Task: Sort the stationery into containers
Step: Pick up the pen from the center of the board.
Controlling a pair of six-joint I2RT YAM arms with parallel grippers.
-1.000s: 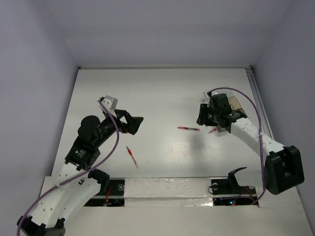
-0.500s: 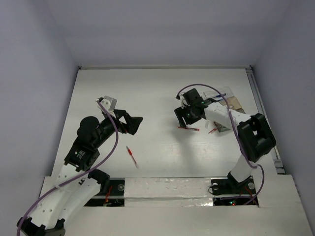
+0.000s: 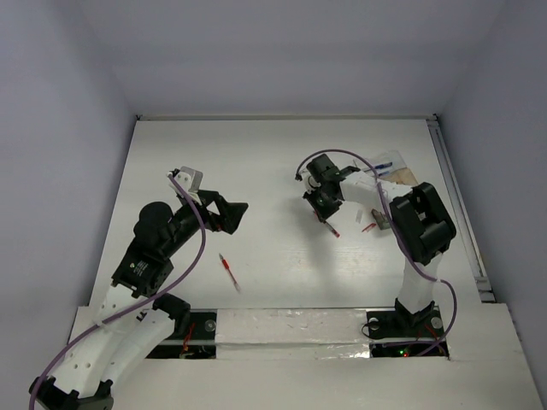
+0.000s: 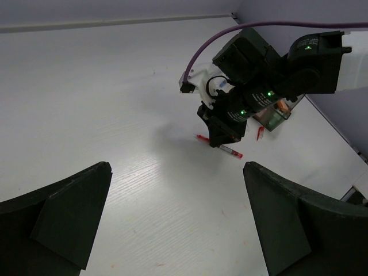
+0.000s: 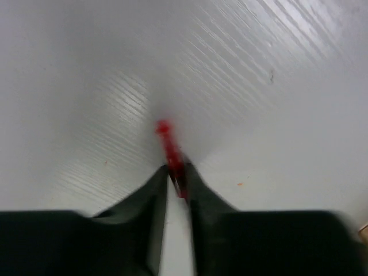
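White table, matte with fine grain lines, plenty of bare room around both arms. The clear, boxy organiser box sits near the right gripper, on its outer side by the table's right edge. That gripper's black wedge fingers are pinched narrow on a thin red pen, with its end poking out ahead. The left gripper gapes wide, holding nothing. A second red pen lies near it, toward the bases.
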